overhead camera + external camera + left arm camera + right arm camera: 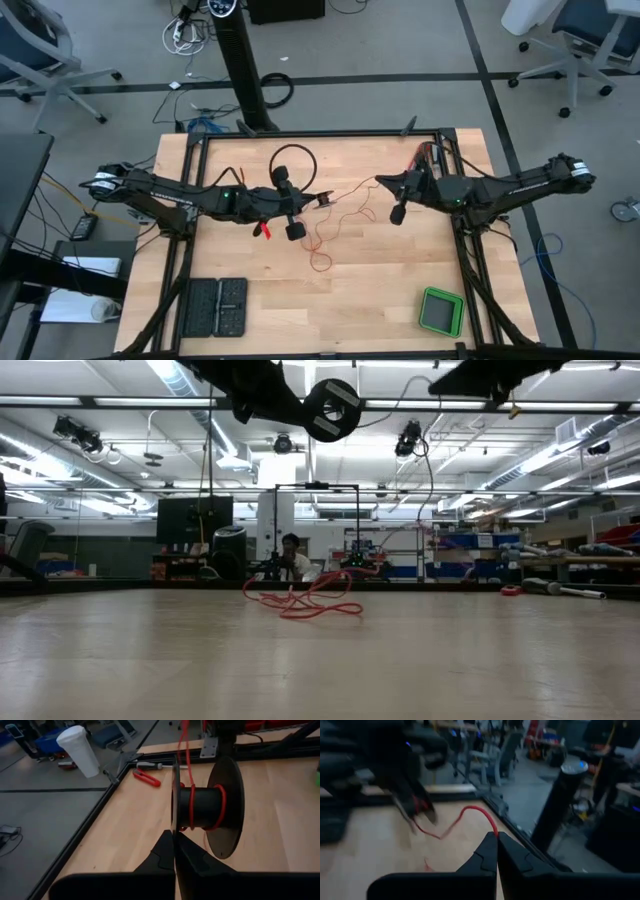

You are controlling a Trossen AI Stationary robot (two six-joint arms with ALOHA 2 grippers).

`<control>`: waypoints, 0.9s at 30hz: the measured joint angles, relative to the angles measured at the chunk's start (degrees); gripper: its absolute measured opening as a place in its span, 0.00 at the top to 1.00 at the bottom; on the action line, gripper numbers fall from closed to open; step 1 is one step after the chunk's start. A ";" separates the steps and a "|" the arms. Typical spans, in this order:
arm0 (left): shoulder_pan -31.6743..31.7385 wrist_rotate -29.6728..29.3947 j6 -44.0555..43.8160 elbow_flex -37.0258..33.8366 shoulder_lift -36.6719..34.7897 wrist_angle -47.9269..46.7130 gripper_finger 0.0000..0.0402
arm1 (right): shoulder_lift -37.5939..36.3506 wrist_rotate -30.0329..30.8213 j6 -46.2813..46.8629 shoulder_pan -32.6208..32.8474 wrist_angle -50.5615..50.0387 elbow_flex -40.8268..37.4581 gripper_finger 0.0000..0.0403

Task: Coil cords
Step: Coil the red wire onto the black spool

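Observation:
The cord is a thin red wire. Part of it is wound on a black spool (205, 807), which hangs in the air over the table's middle (325, 197). My left gripper (175, 851) is shut on the spool. From the spool the wire (352, 188) runs through the air to my right gripper (496, 836), which is shut on it and held high to the right of the spool (381, 182). The slack remainder (320, 245) lies in loose loops on the tabletop (305, 603). My left gripper pinches the rim of the spool's near flange (174, 822) between its two fingers, coming roughly level from the table's left. The spool is lifted clear, its flanges on edge, with red turns around the hub. My right gripper pinches the red wire (493, 826) between its two fingers, coming level from the table's right. The wire arcs slack away from the fingers, clear of the table.
A black cable loop (292, 160) stands off my left arm's wrist and a red-handled tool (263, 230) lies at the far right. Two black cases (215, 306) sit at the near left and a green box (441, 312) at the near right. A dark frame (300, 137) borders the tabletop.

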 joint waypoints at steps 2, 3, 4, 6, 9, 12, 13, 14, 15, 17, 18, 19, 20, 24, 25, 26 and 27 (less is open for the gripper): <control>0.04 -0.14 -0.15 0.02 0.00 -0.03 1.00 | 0.46 -0.05 -1.21 1.03 3.09 0.00 1.00; 0.04 -0.16 -0.15 0.00 0.00 0.04 1.00 | 0.68 -0.16 -1.70 1.57 4.09 0.00 1.00; 0.04 -0.16 -0.17 0.00 0.00 0.26 1.00 | 0.92 -0.17 -1.94 2.05 5.14 0.00 1.00; 0.04 -0.16 -0.27 0.02 0.00 0.39 1.00 | 1.56 -0.18 -2.66 2.82 7.35 0.00 1.00; 0.02 -0.14 -0.40 0.00 0.00 0.84 1.00 | 2.85 -0.22 -2.93 3.48 10.05 0.00 1.00; 0.04 -0.19 -1.55 0.00 0.17 2.38 1.00 | 4.63 -0.22 -2.97 3.49 13.54 0.00 1.00; 0.04 -0.42 -1.69 0.02 0.28 2.96 1.00 | 5.36 -0.22 -3.00 3.49 14.74 0.00 1.00; 0.04 -0.64 -1.70 0.02 0.35 3.01 1.00 | 6.03 -0.22 -3.22 3.49 15.68 0.00 1.00; 0.04 -0.69 -1.73 0.02 0.53 3.13 1.00 | 6.78 -0.20 -3.58 3.49 16.84 0.00 1.00; 0.04 -1.28 -1.90 0.04 1.17 3.86 1.00 | 8.34 -0.22 -4.40 3.49 19.41 0.00 1.00; 0.04 -2.00 -1.90 0.04 1.30 3.43 1.00 | 9.11 -0.24 -4.42 3.49 20.72 0.00 1.00; 0.04 -2.59 -1.93 0.02 1.79 3.54 1.00 | 9.82 -0.48 -4.49 3.49 22.07 0.00 1.00; 0.09 -3.45 -1.96 0.03 2.14 3.91 1.00 | 10.48 -0.90 -4.63 3.49 23.14 0.00 1.00; 0.26 -6.93 -3.30 0.02 2.78 4.06 1.00 | 12.87 -2.14 -5.45 3.49 27.07 0.00 1.00; 0.35 -7.45 -3.45 0.02 2.80 3.91 1.00 | 13.32 -2.19 -5.47 3.49 27.54 0.00 1.00; 0.37 -7.74 -3.45 0.02 2.82 4.01 1.00 | 13.89 -2.21 -5.49 3.49 28.34 0.00 1.00; 0.37 -7.79 -3.47 0.02 2.84 4.23 1.00 | 14.44 -2.21 -5.57 3.49 29.28 0.00 1.00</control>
